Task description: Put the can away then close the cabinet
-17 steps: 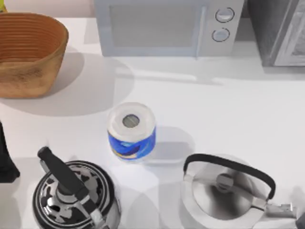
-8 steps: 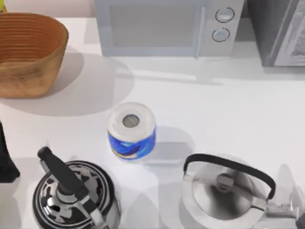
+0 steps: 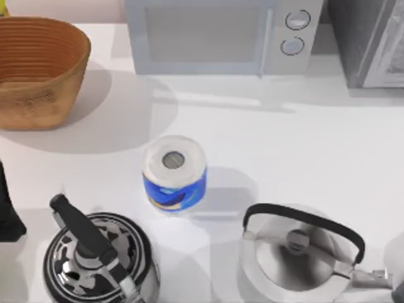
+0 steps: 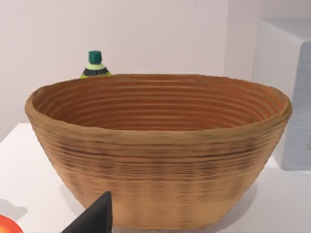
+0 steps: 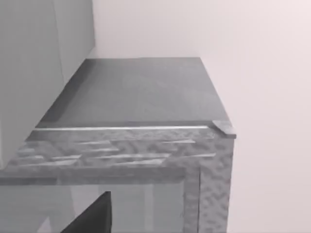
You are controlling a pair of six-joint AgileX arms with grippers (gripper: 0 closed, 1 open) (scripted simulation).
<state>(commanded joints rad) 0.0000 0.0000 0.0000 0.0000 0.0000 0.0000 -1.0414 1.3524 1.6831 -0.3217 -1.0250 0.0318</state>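
Note:
The can is out of view. The grey cabinet stands at the table's back right corner. The right wrist view looks at the cabinet's flat grey top and its mottled metal front frame from close by. My right gripper shows as a dark tip in front of that frame; a dark bit of the right arm sits at the top view's lower right corner. My left arm is at the table's left edge, and my left gripper points at the wicker basket.
A paper roll with a blue wrapper stands mid-table. A patterned kettle is at the front left, a silver kettle at the front right. The microwave and basket line the back. A green-capped bottle stands behind the basket.
Nothing on the table has moved. Only a faint shadow at the table's front right edge has shifted slightly.

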